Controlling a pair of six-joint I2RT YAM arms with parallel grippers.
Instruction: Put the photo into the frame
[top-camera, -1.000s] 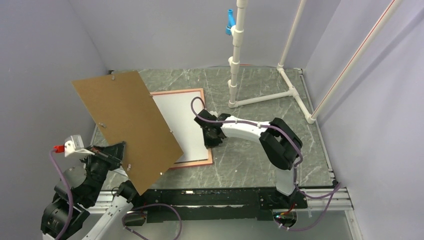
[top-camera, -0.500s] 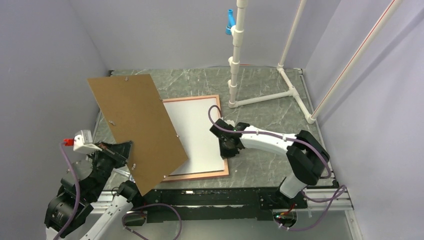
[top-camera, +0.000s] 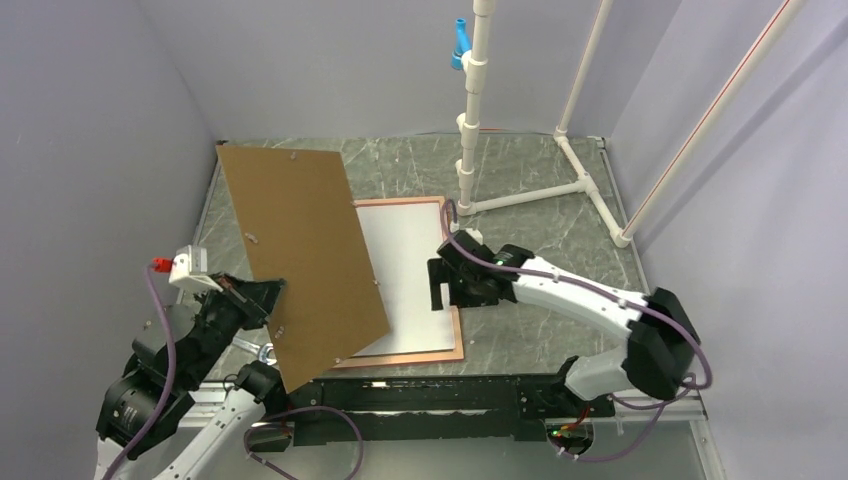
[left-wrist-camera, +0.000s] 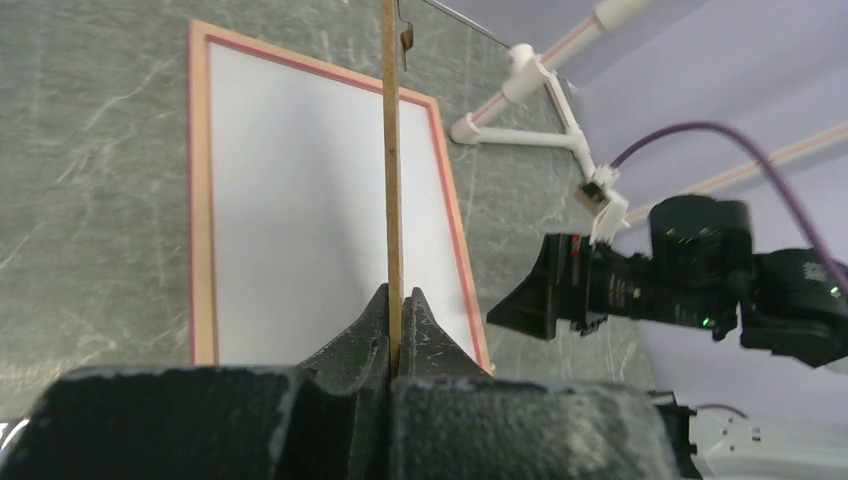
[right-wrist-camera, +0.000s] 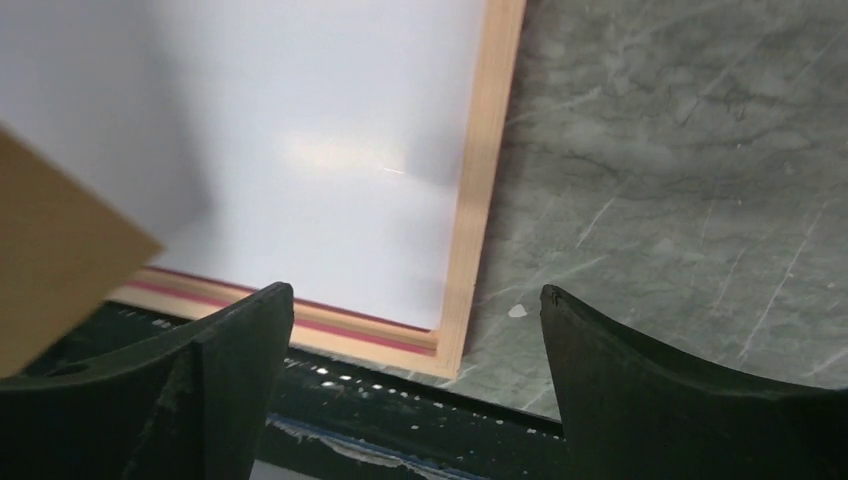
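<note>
Salmon frame (top-camera: 400, 201) lies flat, long axis near-to-far.

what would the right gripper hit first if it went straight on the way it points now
Most likely the frame, at its near right corner, or the photo lying white side up just inside it. The open right gripper points down there; depth is unclear.

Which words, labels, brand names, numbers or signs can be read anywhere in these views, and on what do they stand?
None can be read.
The photo lies with its blank white side up in the frame.
The brown board pinched in the left gripper carries no print.
</note>
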